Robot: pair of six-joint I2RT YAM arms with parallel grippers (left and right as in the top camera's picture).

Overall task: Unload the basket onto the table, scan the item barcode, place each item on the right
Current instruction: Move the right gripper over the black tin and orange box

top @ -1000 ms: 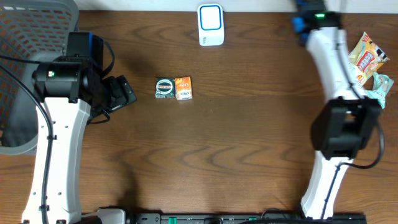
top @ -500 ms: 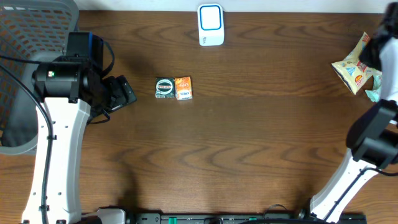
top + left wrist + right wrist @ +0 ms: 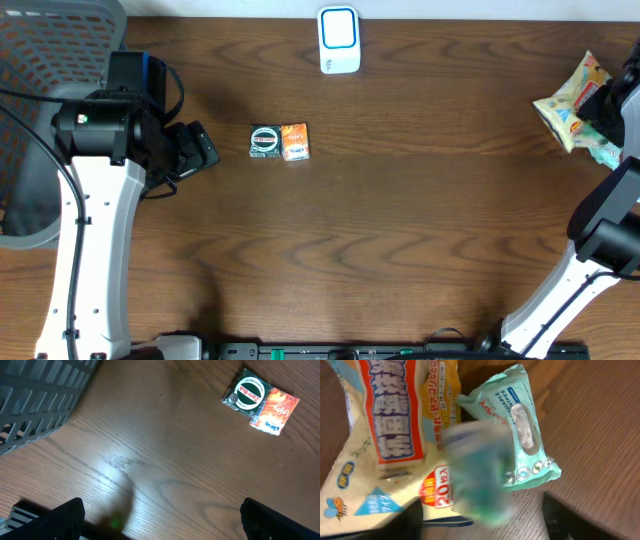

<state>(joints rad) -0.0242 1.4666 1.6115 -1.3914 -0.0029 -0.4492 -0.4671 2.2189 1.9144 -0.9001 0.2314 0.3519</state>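
Film, glossy and creased, wraps yellow wipes pack (image 3: 385,435) and teal wipes pack (image 3: 530,440).

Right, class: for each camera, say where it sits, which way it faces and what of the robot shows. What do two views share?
Overhead: above the table, facing down; both arms show.
Left wrist: on the left arm, facing down at the green tin and orange box; left gripper tips show.
Right wrist: on the right arm, facing down at two wipes packs; right gripper tips show.
Shared: overhead and left wrist see that tin and box.
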